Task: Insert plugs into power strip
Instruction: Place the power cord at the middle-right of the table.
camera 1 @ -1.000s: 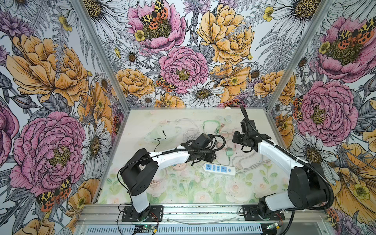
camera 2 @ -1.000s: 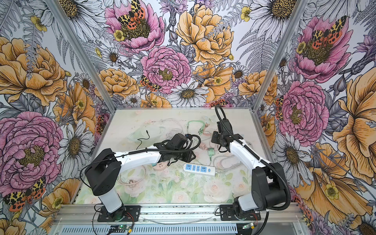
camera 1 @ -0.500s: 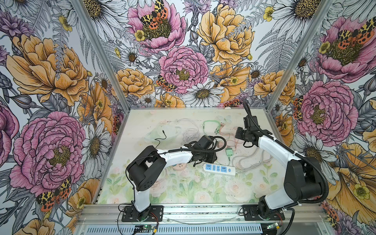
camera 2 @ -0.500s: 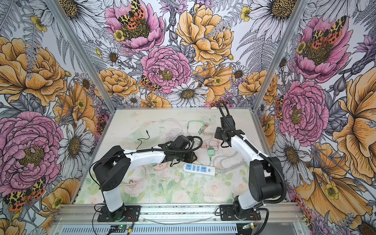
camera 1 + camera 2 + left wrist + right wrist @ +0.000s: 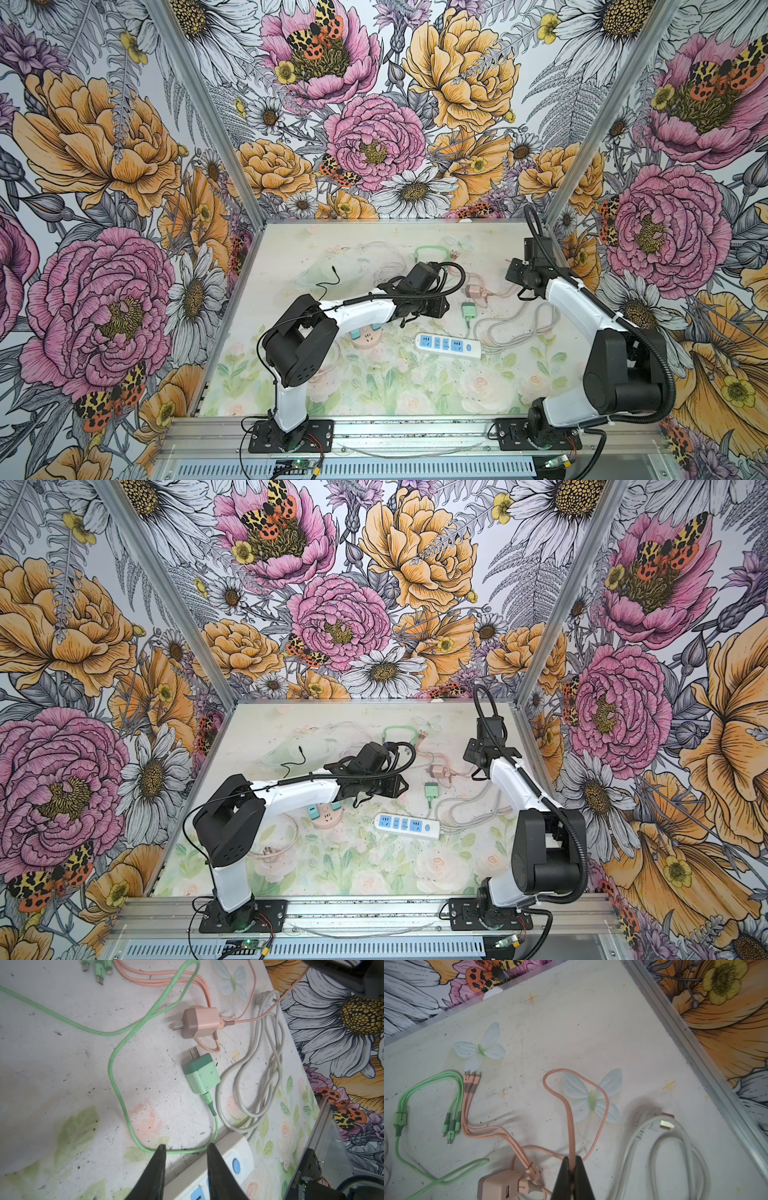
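The pink cable (image 5: 570,1126) is pinched in the closed right gripper (image 5: 572,1159). The left gripper (image 5: 185,1147) is held partly open, empty. The green plug (image 5: 468,311) and pink-brown plug (image 5: 473,291) are laid at one o'clock of the power strip (image 5: 449,344).

Four plugs (image 5: 431,789) (image 5: 436,771) (image 5: 312,811) (image 5: 337,806), one white power strip (image 5: 407,825)

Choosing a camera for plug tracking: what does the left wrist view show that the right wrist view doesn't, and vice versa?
Left wrist only: green plug, an end of the power strip, and the left gripper open over the green cable. Right wrist only: right gripper shut on the pink cable, the pink connector tips and the green splitter. Both: pink plug and white cord.
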Robot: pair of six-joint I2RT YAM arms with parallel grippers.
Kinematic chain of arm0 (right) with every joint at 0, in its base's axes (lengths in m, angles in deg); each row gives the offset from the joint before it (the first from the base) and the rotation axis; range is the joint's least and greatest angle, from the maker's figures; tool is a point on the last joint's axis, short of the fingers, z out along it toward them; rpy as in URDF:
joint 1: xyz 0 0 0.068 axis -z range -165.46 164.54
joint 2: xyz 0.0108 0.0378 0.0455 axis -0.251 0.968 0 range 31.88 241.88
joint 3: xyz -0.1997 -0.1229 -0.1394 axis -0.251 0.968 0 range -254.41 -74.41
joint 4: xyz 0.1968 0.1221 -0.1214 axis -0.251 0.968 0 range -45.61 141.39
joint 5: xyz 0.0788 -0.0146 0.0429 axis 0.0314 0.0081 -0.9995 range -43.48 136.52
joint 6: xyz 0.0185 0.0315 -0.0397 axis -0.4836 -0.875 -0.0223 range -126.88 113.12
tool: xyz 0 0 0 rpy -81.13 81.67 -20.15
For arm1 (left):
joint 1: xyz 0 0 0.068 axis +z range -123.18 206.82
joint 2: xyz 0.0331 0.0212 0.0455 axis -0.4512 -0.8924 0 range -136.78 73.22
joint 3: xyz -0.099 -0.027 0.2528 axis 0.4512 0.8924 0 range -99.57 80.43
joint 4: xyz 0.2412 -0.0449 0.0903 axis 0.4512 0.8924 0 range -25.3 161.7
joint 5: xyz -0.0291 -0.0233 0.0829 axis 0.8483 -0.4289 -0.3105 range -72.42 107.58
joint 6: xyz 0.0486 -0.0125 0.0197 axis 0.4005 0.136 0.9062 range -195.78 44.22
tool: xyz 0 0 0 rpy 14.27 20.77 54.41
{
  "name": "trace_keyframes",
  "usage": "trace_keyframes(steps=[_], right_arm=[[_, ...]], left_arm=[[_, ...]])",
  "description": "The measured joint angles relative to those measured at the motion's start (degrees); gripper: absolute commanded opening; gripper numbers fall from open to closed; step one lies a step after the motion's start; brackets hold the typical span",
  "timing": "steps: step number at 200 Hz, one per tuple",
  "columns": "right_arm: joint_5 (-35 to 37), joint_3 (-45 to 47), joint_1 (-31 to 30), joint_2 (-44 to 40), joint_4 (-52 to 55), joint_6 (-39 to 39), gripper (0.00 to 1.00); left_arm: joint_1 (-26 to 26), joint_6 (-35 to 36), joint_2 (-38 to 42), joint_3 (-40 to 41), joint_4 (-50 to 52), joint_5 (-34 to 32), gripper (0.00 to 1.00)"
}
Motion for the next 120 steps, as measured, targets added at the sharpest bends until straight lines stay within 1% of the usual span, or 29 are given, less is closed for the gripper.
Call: trace_keyframes(steps=[21,46,77,120], right_arm=[[0.0,0.4,1.7,-1.5,0.0,0.0,0.00],[0.0,1.3,2.0,-2.9,0.0,0.0,0.00],[-0.3,2.1,2.6,-4.1,-0.1,0.0,0.00],[-3.6,5.2,2.7,-3.3,-0.6,-1.9,0.00]], left_arm=[[0.0,0.0,-1.8,-1.2,0.3,0.0,0.36],[0.0,0.0,-4.1,-2.9,0.5,0.0,0.36],[0.0,0.0,-4.9,-3.6,0.7,-0.2,0.36],[-0.4,0.1,-5.4,-5.5,2.1,-0.2,0.37]])
